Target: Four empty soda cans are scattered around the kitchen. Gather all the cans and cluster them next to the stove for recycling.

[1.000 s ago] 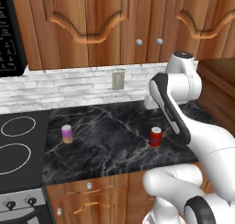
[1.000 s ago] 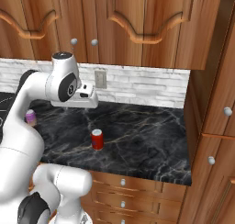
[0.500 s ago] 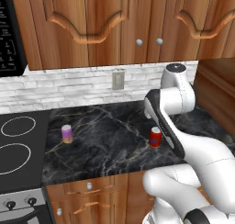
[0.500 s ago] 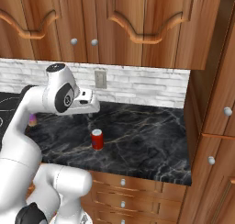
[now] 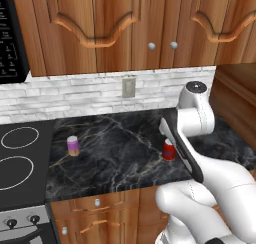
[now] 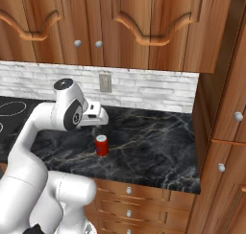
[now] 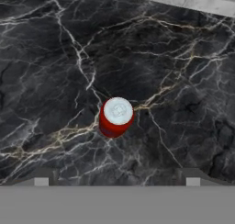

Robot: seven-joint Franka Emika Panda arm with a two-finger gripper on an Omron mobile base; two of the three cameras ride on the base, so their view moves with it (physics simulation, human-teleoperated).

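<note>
Now, by size:
Room: brown wood cabinets over a white brick wall, with an outlet set in the brick.
Tabletop: black marbled stone, running right from the stove.
Stove: black glass with white rings at the left end; the spot beside it looks like the natural place for the cluster.
Arm: bent over the tabletop with the hand turned down, likely to come at a can from above.
Jaws: spread wide, holding nothing; their two tips sit far apart at the bottom of the hand view.
Red can: upright on the tabletop, well apart from the stove, so it has yet to be gathered.
Pink can: upright near the stove edge, probably already where it belongs.
Red can against jaws: in the hand view it stands below and ahead of the tips, roughly midway between them, not touched.
</note>
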